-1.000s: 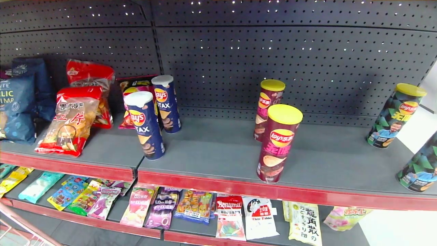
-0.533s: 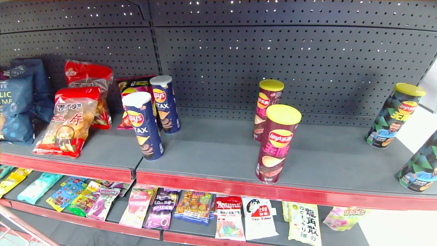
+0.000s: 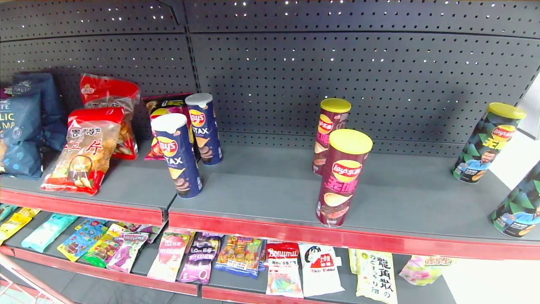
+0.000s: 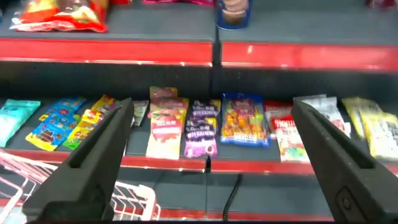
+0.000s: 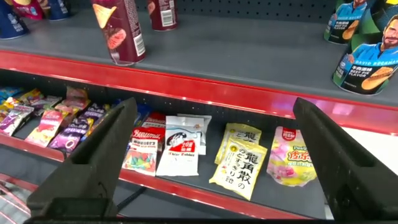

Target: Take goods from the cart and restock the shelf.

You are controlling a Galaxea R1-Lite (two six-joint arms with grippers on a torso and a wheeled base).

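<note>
The grey shelf with a red front lip (image 3: 270, 190) carries two maroon chip cans (image 3: 344, 177), two blue chip cans (image 3: 177, 154) and two green cans (image 3: 489, 143) at its right end. Red snack bags (image 3: 84, 150) and blue bags (image 3: 21, 131) lie at its left end. A corner of the pink wire cart (image 3: 17, 283) (image 4: 37, 180) sits low on the left. My left gripper (image 4: 211, 109) is open and holds nothing, facing the lower shelf. My right gripper (image 5: 216, 104) is also open with nothing in it, below the front maroon can (image 5: 121, 28).
The lower shelf (image 3: 126, 270) holds a row of small candy packets (image 3: 240, 255) (image 4: 199, 127) (image 5: 180, 146). A perforated dark back panel (image 3: 337, 76) closes the shelf behind. Bare shelf lies between the blue and maroon cans, and between the maroon and green cans.
The head view has shifted slightly, so the camera moved a little. The goods on the shelf stand as before.
</note>
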